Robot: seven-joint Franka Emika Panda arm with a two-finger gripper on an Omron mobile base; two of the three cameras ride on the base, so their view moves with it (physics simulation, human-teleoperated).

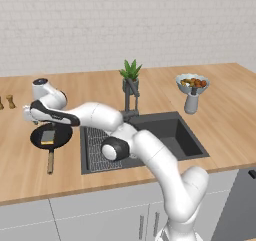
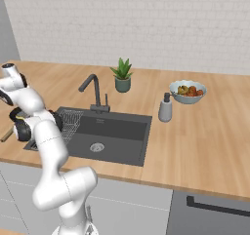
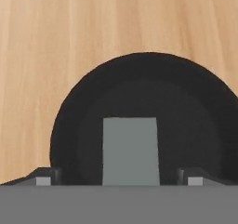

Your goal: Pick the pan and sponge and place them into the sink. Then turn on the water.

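Your white arm reaches left across the wooden counter (image 1: 100,85), its pincer (image 3: 120,180) hovering over the pan (image 1: 60,136). The black pan sits on the counter just left of the sink (image 1: 175,130), wooden handle pointing toward the front edge. The sponge (image 1: 47,137) lies inside the pan, in the hand view directly between the fingertips (image 3: 43,180). The fingers stand apart, holding nothing. You appear to be on the first step, picking up. Next, lower onto the sponge and close, or shift to the pan's rim. The faucet (image 2: 93,90) runs no water yet.
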